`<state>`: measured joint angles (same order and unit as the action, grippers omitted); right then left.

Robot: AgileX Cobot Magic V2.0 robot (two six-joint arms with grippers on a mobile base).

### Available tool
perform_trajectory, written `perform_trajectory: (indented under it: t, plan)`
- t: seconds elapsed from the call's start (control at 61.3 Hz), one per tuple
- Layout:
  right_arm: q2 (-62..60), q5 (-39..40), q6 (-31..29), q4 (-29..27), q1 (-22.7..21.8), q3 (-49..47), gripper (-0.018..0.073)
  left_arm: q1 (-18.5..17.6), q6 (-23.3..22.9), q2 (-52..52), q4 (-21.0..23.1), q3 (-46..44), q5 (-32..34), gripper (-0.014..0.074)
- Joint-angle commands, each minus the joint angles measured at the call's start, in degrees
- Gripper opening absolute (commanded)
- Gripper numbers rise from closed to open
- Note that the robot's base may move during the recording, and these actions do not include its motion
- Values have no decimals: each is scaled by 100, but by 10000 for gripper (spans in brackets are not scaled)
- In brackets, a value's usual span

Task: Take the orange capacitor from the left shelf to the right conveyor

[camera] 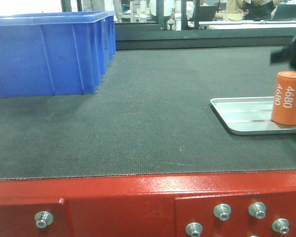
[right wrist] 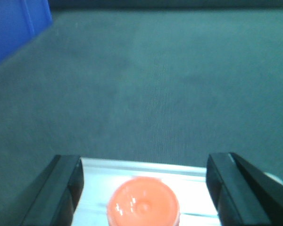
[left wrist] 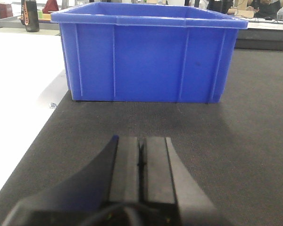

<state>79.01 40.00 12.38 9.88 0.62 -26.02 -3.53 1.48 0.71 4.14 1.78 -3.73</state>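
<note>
orange capacitor [camera: 288, 98] upright on tray [camera: 237, 117] | right fingers [right wrist: 66, 183] spread | left fingers [left wrist: 127, 165] pressed together

The front-facing camera sat low, just behind the conveyor's red frame [camera: 138, 197], and looked level across the dark belt [camera: 148, 118] toward a blue bin [camera: 49, 54] at far left and a silver tray [camera: 246, 116] at right. The left wrist camera looked forward over its own closed fingers [left wrist: 127, 169], low above the same belt, facing the same bin close up. The right wrist camera looked steeply down between its spread fingers [right wrist: 61, 188] onto the tray's edge, with the bin's corner at upper left.
</note>
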Motion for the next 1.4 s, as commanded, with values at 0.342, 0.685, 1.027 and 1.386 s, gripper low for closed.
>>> perform_trajectory:
  t: [0.342, 0.685, 1.027, 1.386]
  plan:
    - [-3595, -2875, 376, 3, 146, -105, 184, 15, -8, 66, 10, -27, 513, -127]
    - [-5345, -4462, 376, 3, 163, -105, 56, 15, -8, 66, 10, -27, 513, -127]
    - [-5481, -4443, 376, 3, 163, -105, 56, 15, -8, 66, 10, -27, 513, -127]
    - [-5591, -4395, 165, -68, 149, -9, 56, 15, -8, 66, 10, -27, 513, -127]
